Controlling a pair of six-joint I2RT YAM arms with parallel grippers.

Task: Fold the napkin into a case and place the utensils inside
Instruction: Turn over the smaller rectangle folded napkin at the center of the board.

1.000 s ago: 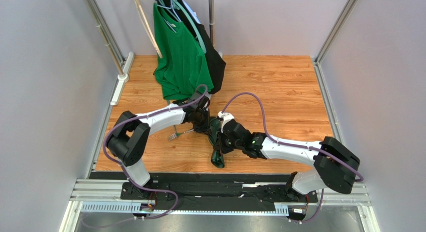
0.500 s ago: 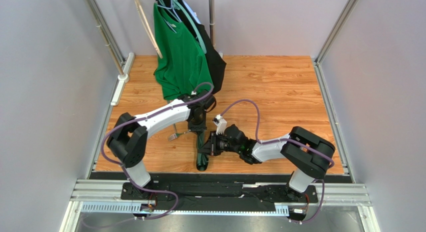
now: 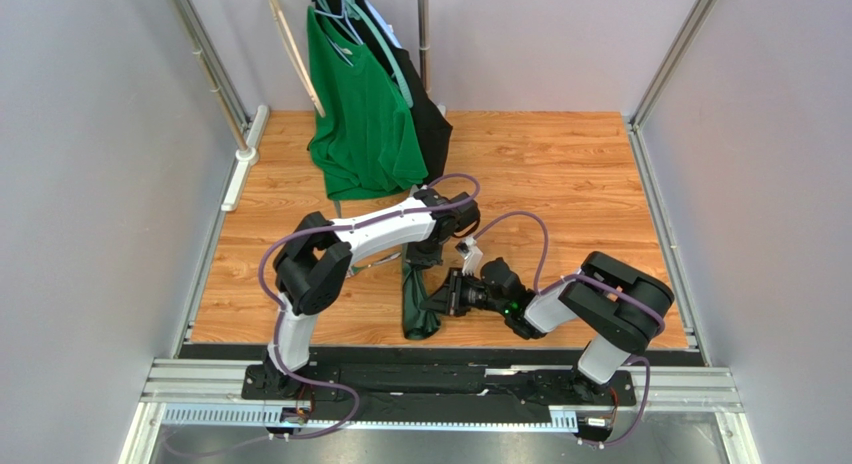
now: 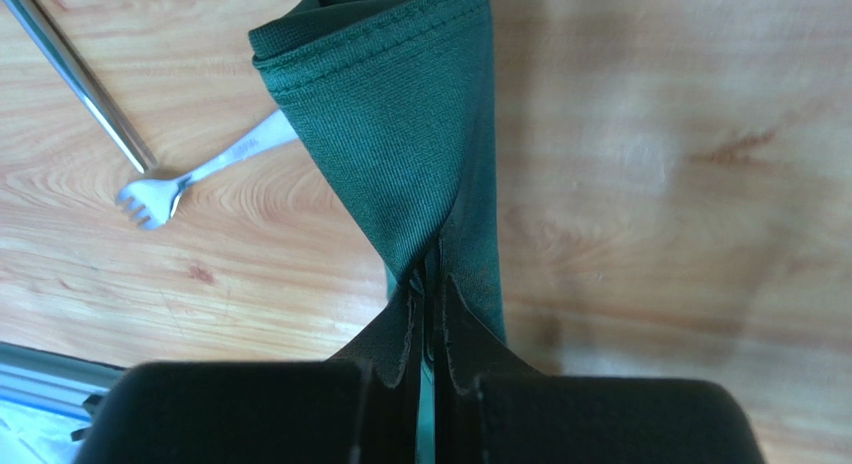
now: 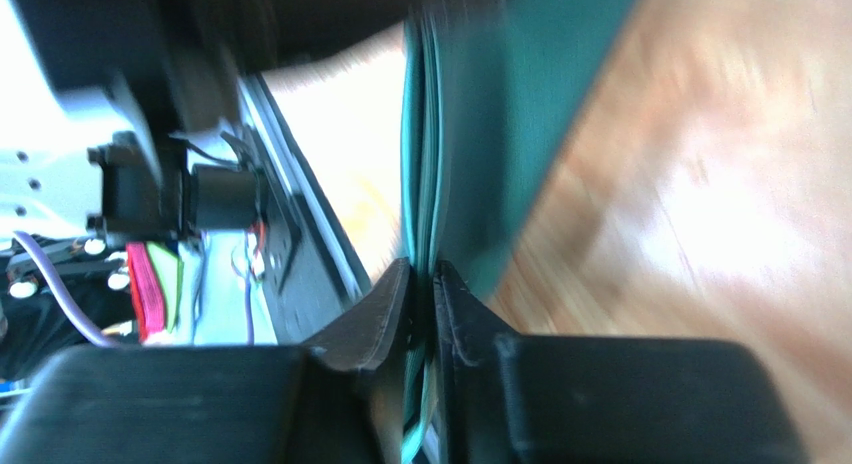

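Left wrist: L claw [image 4: 428, 302] pinches napkin [image 4: 400, 134], fork [image 4: 195, 174] nearby.

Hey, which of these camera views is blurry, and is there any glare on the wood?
Right wrist: badly motion-blurred, napkin and tabletop smeared into streaks. Left wrist: sharp, cloth weave and fork crisp, a soft bright glare patch on the wood to the right. Top external: sharp and evenly lit, no strong glare.
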